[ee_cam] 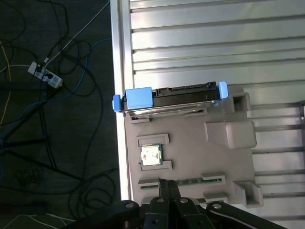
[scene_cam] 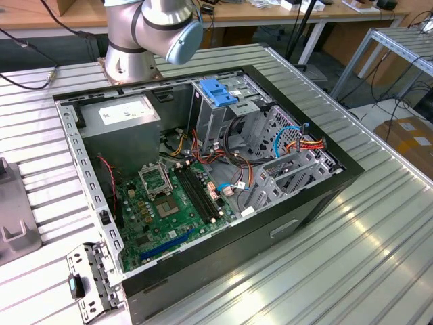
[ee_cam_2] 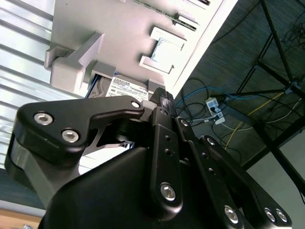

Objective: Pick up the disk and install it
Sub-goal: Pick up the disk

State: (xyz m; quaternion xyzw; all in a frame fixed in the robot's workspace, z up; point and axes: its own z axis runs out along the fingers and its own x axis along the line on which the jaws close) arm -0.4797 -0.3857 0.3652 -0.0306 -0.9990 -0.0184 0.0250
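End effector is hanging over the grey parts holder in the first wrist view. Its fingertips look pressed together with nothing between them. Meanwhile the disk sits in the holder's far slot, well ahead of the fingertips and past the little chip. Its long axis runs crosswise to the way the fingers point, with the blue carrier end out by the tabletop edge. Far as I can judge, it's not picked up yet.
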